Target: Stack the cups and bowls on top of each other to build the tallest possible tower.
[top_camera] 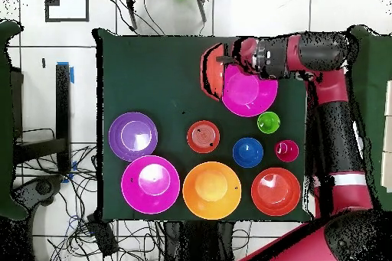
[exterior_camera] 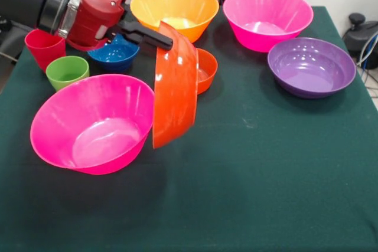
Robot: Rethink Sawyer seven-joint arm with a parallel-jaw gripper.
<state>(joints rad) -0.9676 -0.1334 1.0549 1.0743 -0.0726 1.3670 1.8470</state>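
My gripper (exterior_camera: pixel 160 39) is shut on the rim of a red-orange bowl (exterior_camera: pixel 175 87) and holds it on edge, nearly upright. The bowl hangs just right of a large magenta bowl (exterior_camera: pixel 91 125) that tilts toward the camera. I cannot tell whether they touch. In the overhead view the gripper (top_camera: pixel 223 60) holds this bowl (top_camera: pixel 208 70) beside the magenta bowl (top_camera: pixel 249 89). The red-pink cup (exterior_camera: pixel 44 45) and lime green cup (exterior_camera: pixel 67 70) stand apart at the left, the small blue bowl (exterior_camera: pixel 115 52) beside them. Nothing is stacked.
A light orange bowl (exterior_camera: pixel 174 5), a second magenta bowl (exterior_camera: pixel 267 17), a purple bowl (exterior_camera: pixel 311 66) and a small orange-red bowl (exterior_camera: pixel 207 70) stand singly. Another red-orange bowl (top_camera: pixel 276 191) shows only in the overhead view, near the robot's base.
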